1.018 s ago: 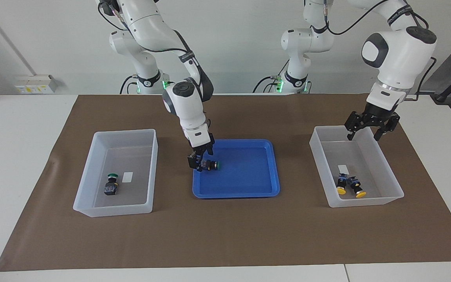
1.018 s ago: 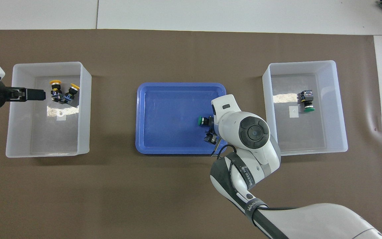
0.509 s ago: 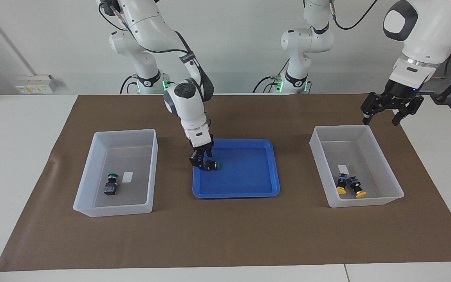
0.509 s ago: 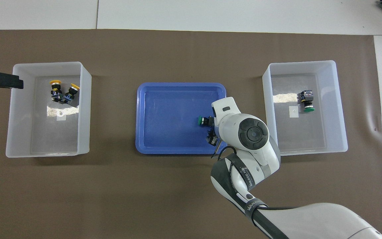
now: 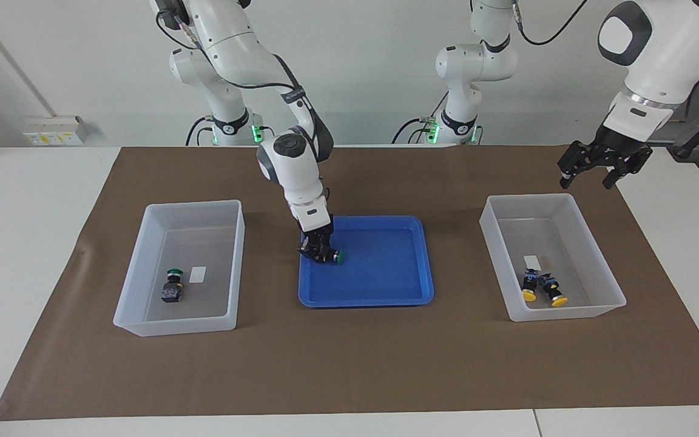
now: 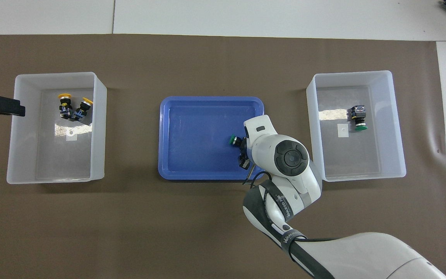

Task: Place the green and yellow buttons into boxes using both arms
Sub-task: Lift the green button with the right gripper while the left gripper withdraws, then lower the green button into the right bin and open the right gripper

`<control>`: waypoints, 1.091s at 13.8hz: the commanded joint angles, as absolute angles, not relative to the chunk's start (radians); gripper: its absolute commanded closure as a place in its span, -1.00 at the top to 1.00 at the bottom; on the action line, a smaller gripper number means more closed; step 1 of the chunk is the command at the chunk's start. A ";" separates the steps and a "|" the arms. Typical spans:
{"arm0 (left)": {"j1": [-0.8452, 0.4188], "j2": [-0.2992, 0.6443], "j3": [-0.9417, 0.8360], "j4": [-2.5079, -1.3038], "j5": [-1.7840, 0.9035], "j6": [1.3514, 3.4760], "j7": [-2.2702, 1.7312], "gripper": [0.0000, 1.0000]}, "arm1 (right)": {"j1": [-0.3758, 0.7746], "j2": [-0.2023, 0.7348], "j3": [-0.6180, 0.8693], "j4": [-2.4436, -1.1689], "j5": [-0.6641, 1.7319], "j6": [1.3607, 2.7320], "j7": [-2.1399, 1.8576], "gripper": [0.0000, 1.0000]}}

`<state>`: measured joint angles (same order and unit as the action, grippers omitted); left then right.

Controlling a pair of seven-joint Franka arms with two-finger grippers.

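right gripper [image 5: 320, 254] is down in the blue tray [image 5: 386, 291], fingers pinched on the last green button [image 5: 331, 257], which lies on its side, cap pointing toward the left arm's end. its bin [image 5: 137, 303], one green button [image 5: 172, 286] already inside, sits well off the opposite way, with tray rim and bin wall to clear. left gripper [image 5: 593, 172] waits spread wide above the table, just outside the bin [image 5: 604, 303] holding both yellow buttons [image 5: 542, 287].
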<state>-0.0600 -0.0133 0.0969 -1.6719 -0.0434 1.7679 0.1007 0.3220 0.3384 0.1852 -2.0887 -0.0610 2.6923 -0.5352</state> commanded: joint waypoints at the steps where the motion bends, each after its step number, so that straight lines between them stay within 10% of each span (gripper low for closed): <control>1: -0.055 -0.046 0.094 -1.709 -0.029 1.761 0.091 1.00 | 0.310 0.328 0.186 -2.043 -0.058 2.631 -0.508 -1.00; 8: -0.069 -0.048 0.091 -1.707 -0.029 1.763 0.090 1.00 | 0.057 0.091 0.186 -2.023 -0.041 2.352 -0.414 -1.00; 15: -0.067 -0.064 0.091 -1.717 -0.029 1.644 0.089 1.00 | -0.181 0.090 0.186 -2.128 -0.040 2.295 -0.437 -1.00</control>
